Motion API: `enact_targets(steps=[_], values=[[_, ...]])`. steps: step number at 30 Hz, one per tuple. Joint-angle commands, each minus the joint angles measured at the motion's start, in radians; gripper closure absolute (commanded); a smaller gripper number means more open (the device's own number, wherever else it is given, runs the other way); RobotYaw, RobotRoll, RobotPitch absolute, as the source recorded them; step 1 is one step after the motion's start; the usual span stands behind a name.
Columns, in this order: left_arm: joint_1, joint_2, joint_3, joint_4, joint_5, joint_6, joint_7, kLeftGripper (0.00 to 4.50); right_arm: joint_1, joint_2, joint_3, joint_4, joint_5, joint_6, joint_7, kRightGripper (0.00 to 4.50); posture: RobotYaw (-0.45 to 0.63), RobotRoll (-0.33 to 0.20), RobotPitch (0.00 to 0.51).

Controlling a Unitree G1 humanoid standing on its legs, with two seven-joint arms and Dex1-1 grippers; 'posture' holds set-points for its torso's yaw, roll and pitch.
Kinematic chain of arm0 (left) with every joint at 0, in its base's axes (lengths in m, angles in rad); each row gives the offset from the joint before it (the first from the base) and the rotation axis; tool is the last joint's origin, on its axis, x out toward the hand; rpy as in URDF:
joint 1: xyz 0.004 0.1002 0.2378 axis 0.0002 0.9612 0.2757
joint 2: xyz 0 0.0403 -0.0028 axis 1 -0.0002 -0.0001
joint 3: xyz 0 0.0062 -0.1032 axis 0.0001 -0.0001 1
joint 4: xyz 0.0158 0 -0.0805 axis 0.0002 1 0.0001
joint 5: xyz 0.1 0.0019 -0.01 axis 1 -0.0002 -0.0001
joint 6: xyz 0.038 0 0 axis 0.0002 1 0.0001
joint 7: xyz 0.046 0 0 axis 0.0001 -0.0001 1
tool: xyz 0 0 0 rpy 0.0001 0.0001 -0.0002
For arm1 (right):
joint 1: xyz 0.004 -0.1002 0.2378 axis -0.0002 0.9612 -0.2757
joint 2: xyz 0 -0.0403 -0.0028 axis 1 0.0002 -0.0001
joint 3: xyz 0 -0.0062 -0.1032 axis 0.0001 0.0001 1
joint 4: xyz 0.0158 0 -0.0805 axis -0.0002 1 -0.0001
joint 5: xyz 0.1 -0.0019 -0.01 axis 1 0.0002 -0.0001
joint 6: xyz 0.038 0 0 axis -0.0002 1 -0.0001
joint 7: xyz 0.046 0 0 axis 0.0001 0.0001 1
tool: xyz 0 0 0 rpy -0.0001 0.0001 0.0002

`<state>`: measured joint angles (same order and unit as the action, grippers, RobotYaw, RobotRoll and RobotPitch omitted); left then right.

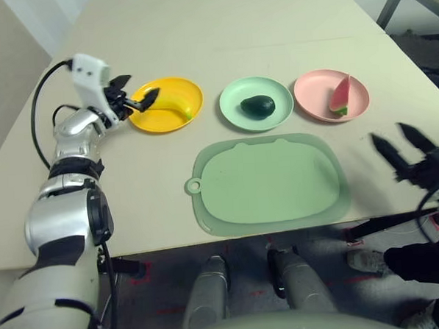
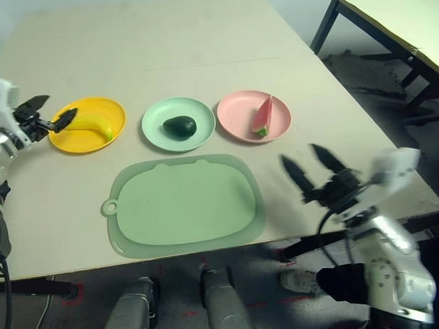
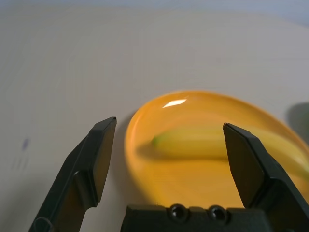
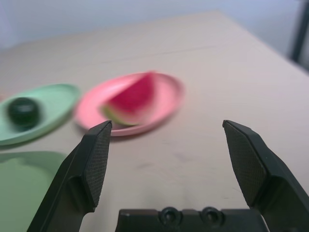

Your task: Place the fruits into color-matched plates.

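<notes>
Nearest the robot lies the large pale green mat (image 1: 270, 180), bare, between the two arms. Beyond it the three plates stand in a row, each already holding its matching fruit: the banana (image 1: 171, 104) in the yellow-orange plate (image 1: 180, 86), the avocado (image 1: 258, 106) in the mint green plate (image 1: 234, 94), the watermelon wedge (image 1: 339, 95) in the pink plate (image 1: 311, 90).

The left gripper (image 1: 133, 100) is the nearer tool to the banana: it hangs just at the yellow plate's left rim, fingers spread wide and holding nothing, pointing roughly level across the plate. The banana lies straight ahead of it, long axis running crosswise to the pointing line, probably untouched by the fingertips, though the head views leave that close. The left forearm is raised and bent inward.

The right gripper (image 2: 316, 176) is wide open too and empty, well apart from the pink plate, over the table's right side, pointing forward toward the watermelon wedge.

By this layout the sorting looks finished.
</notes>
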<state>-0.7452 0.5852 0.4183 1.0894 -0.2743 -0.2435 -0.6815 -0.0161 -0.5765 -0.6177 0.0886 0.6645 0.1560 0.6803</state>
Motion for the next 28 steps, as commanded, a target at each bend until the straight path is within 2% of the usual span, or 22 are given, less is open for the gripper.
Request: enact_targets(steps=[1,6,9,13,20,28], values=[[0.147,-0.062,0.037,-0.202,-0.065,0.035,0.064,0.01,-0.1,-0.067,0.019,0.238,-0.079,-0.102,0.061,0.0,-0.02,0.0,0.193],[0.337,-0.124,0.048,-0.507,-0.122,0.132,0.155,0.01,-0.304,-0.142,0.08,0.612,-0.182,-0.25,0.153,0.0,0.05,0.0,0.198],[0.409,-0.12,0.044,-0.622,-0.133,0.19,0.179,0.01,-0.415,-0.157,0.106,0.772,-0.222,-0.316,0.175,0.0,0.08,0.0,0.211],[0.467,-0.116,0.045,-0.72,-0.142,0.244,0.205,0.01,-0.501,-0.166,0.114,0.92,-0.254,-0.389,0.173,0.0,0.12,0.0,0.214],[0.482,-0.115,0.023,-0.772,-0.122,0.273,0.223,0.01,-0.558,-0.159,0.117,1.036,-0.277,-0.458,0.134,0.0,0.16,0.0,0.212],[0.459,-0.115,0.0,-0.733,-0.109,0.258,0.208,0.01,-0.535,-0.146,0.117,1.028,-0.274,-0.467,0.142,0.0,0.14,0.0,0.219]])
